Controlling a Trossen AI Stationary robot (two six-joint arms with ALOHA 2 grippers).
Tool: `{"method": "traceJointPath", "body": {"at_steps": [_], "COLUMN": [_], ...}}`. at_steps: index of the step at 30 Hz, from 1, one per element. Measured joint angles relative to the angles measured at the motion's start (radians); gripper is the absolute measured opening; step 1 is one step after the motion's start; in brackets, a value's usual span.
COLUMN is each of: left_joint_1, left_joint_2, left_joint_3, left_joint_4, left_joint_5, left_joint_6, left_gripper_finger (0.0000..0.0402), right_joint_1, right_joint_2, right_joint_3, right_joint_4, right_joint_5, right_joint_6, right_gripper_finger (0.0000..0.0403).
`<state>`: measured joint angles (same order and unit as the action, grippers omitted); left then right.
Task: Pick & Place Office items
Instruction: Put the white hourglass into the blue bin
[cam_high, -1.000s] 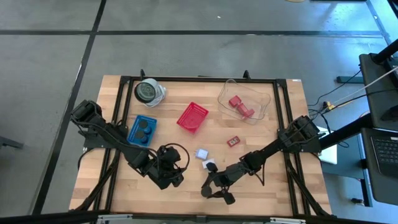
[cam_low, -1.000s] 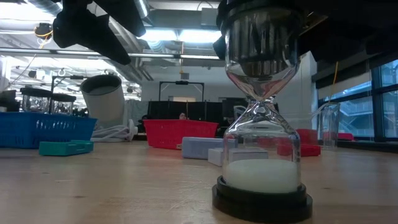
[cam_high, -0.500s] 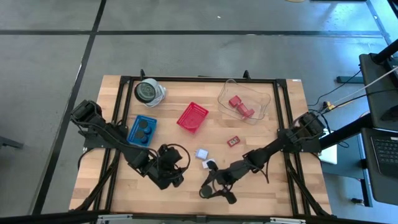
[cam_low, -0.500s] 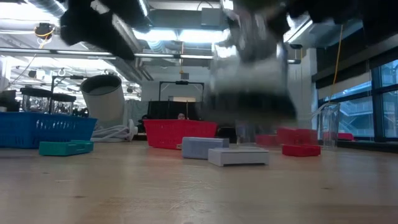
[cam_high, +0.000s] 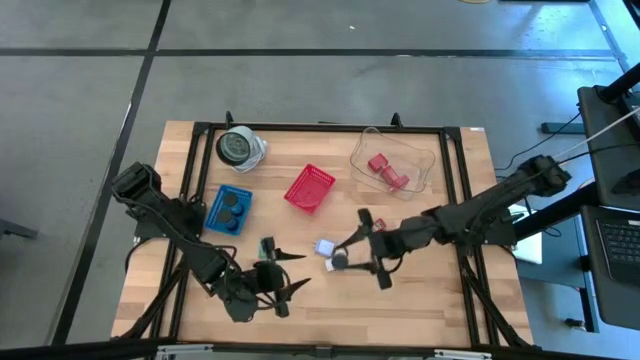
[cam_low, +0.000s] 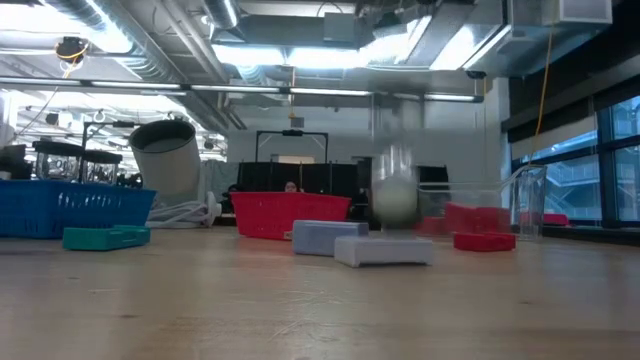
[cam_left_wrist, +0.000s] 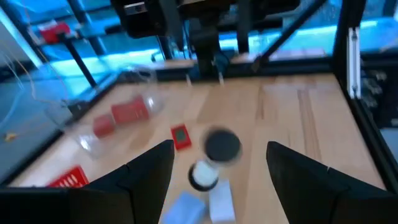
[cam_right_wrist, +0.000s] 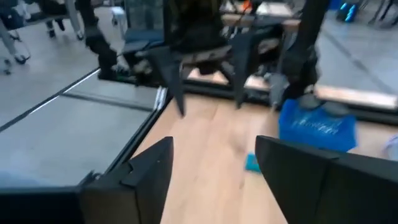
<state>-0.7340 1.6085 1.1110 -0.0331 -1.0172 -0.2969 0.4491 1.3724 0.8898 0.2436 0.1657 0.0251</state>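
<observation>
An hourglass with black ends and white sand shows as a blur just above a white rectangle (cam_low: 383, 250) in the low view (cam_low: 394, 195). It also shows in the high view (cam_high: 340, 262) and the left wrist view (cam_left_wrist: 214, 155). My right gripper (cam_high: 374, 249) hangs open just right of it, raised, with nothing between its fingers (cam_right_wrist: 214, 140). My left gripper (cam_high: 295, 270) is open near the front edge, facing the hourglass (cam_left_wrist: 221, 144). A pale-blue rectangle (cam_high: 324, 246), a small red block (cam_high: 375, 227) and a teal piece (cam_high: 267, 243) lie flat on the table.
A blue tray (cam_high: 215, 200) holding two black discs stands at the left, and a red mesh basket (cam_high: 309, 187) at mid-table. A clear container (cam_high: 420, 170) with red blocks is at the far right, and a round white-and-grey object (cam_high: 240, 147) at the far left.
My right gripper has risen from the near edge toward mid-table, lifting the hourglass off the wood. The hourglass is now out of its fingers and blurred low by the white rectangles. My left gripper has rolled, lifted and swung toward the near edge, uncovering the teal piece.
</observation>
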Motion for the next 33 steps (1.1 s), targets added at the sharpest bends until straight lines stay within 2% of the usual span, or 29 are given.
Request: {"method": "traceJointPath", "body": {"at_steps": [3, 7, 13, 19, 24, 28, 33], "left_joint_1": [0.027, 0.063, 0.086, 0.117, 0.235, 0.348, 0.483], "left_joint_2": [0.0, 0.0, 0.0, 0.0, 0.022, 0.068, 0.126], "left_joint_3": [0.0, 0.0, 0.0, 0.0, 0.0, 0.0, 0.0], "left_joint_4": [0.076, 0.096, 0.073, 0.021, -0.014, 0.009, 0.051], "left_joint_5": [-0.013, -0.003, 0.11, 0.157, 0.344, 0.508, 0.641], "left_joint_6": [0.07, 0.111, 0.101, 0.044, -0.097, -0.12, -0.2], "left_gripper_finger": [0.026, 0.0278, 0.0293, 0.0292, 0.0295, 0.0295, 0.0295], "right_joint_1": [-0.02, -0.035, -0.035, -0.015, -0.008, 0.013, 0.038], "right_joint_2": [-0.041, -0.074, -0.064, -0.044, -0.066, -0.101, -0.148], "right_joint_3": [0.0, 0.0, 0.0, 0.0, 0.0, 0.0, 0.0], "right_joint_4": [-0.003, -0.097, -0.296, -0.479, -0.576, -0.623, -0.719], "right_joint_5": [0.003, 0.003, 0.003, 0.106, 0.107, 0.103, 0.109], "right_joint_6": [-0.029, -0.035, 0.05, 0.099, 0.176, 0.21, 0.291], "right_gripper_finger": [0.0208, 0.0189, 0.0186, 0.0186, 0.0197, 0.0227, 0.0266]}}
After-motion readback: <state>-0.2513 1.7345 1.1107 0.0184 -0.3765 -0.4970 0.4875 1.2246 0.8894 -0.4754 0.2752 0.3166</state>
